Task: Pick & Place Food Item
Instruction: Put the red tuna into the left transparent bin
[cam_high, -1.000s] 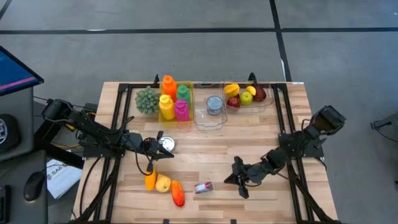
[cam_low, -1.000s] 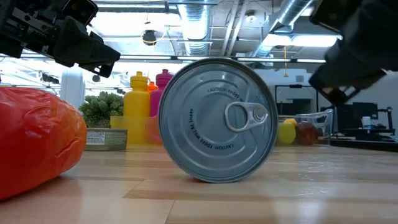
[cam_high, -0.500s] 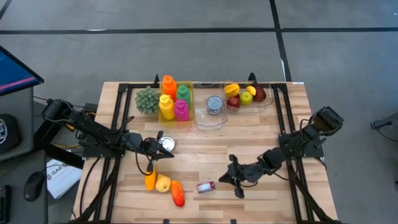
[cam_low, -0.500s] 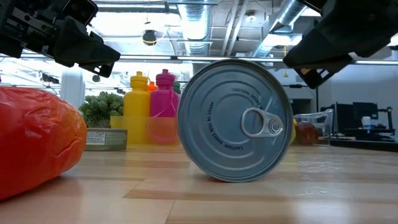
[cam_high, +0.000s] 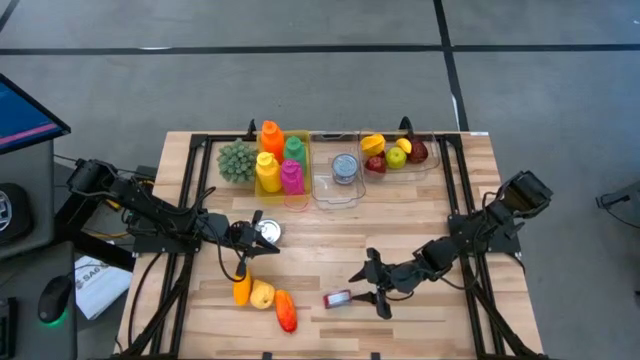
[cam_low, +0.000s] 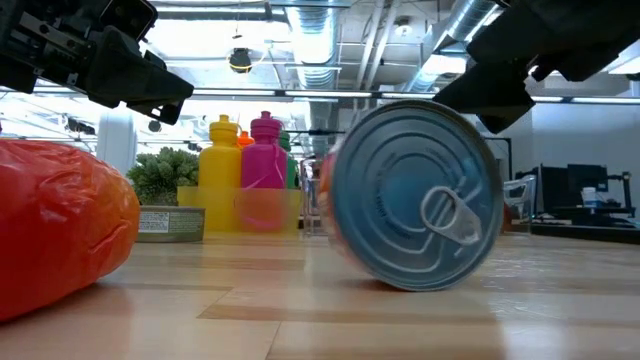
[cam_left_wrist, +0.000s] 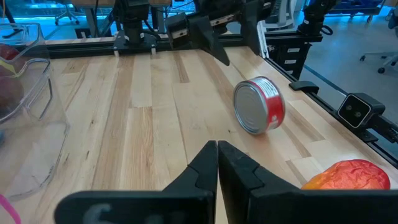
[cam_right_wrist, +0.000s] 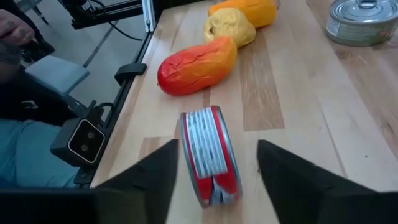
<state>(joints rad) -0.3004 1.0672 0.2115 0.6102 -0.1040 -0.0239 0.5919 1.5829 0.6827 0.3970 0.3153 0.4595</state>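
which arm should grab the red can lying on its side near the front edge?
Right. The right gripper is open, with a finger either side of the red can in its wrist view. The left gripper is shut, sits beside the silver can, and is farther from the red one.

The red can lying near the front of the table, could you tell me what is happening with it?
The right tool has its fingers open near the red can, which lies on its side on the wooden table; nothing is lifted yet. The left tool is shut and sits beside a silver tin, holding nothing. An orange, a yellow and a red food item lie along the front edge, and the clear bins at the back hold bottles, a can and fruit.
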